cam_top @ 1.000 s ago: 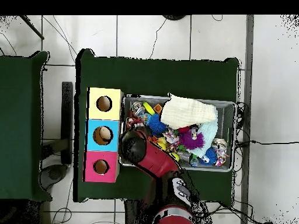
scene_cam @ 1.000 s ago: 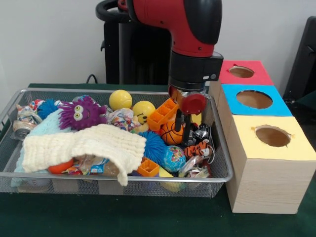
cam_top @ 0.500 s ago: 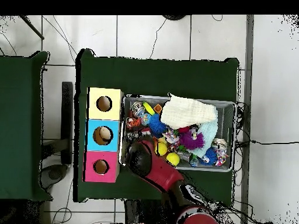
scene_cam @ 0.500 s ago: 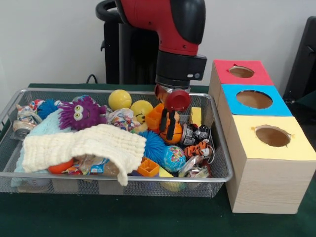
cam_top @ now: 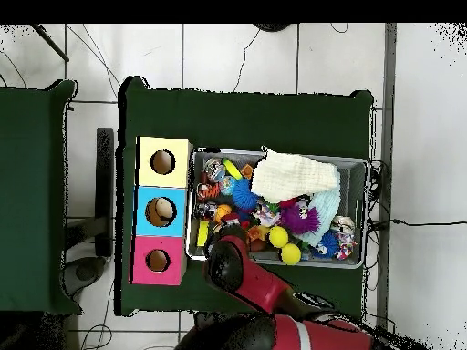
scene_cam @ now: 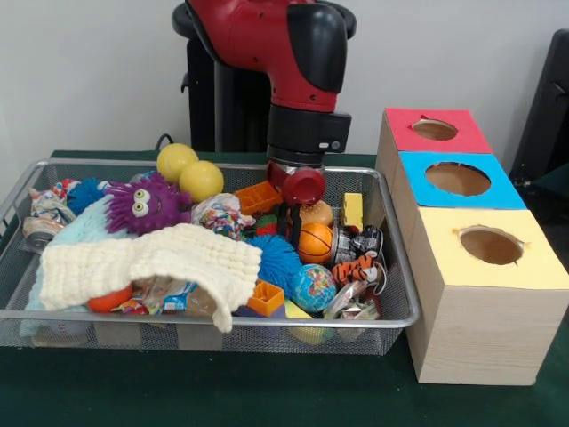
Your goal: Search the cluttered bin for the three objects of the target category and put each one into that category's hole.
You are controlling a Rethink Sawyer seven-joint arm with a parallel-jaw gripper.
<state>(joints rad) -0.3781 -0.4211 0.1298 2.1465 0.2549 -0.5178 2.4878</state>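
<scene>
My gripper [scene_cam: 288, 220] hangs low at the back right of the wire mesh bin [scene_cam: 213, 316], just left of an orange basketball toy [scene_cam: 316, 242]. It is down among the toys, and clutter hides its tip. An orange brick [scene_cam: 260, 197] lies just to its left, and a yellow block [scene_cam: 353, 211] to its right. Two yellow balls [scene_cam: 202, 180] rest near the back rim. In the overhead view the red arm [cam_top: 233, 269] covers the gripper at the bin's [cam_top: 358, 164] lower left corner. The yellow balls [cam_top: 285, 245] lie to its right.
Three wooden boxes stand right of the bin, with red [scene_cam: 434, 132], blue [scene_cam: 458, 181] and yellow [scene_cam: 489, 245] holed tops. A cream knitted cloth [scene_cam: 151, 258], purple monster [scene_cam: 147, 203], blue spiky ball [scene_cam: 277, 261], globe ball [scene_cam: 311, 286] and tiger toy [scene_cam: 360, 267] crowd the bin.
In the front view the arm has swung left, away from the boxes. Both yellow balls and the orange brick have shifted left. The basketball and yellow block now show in full.
</scene>
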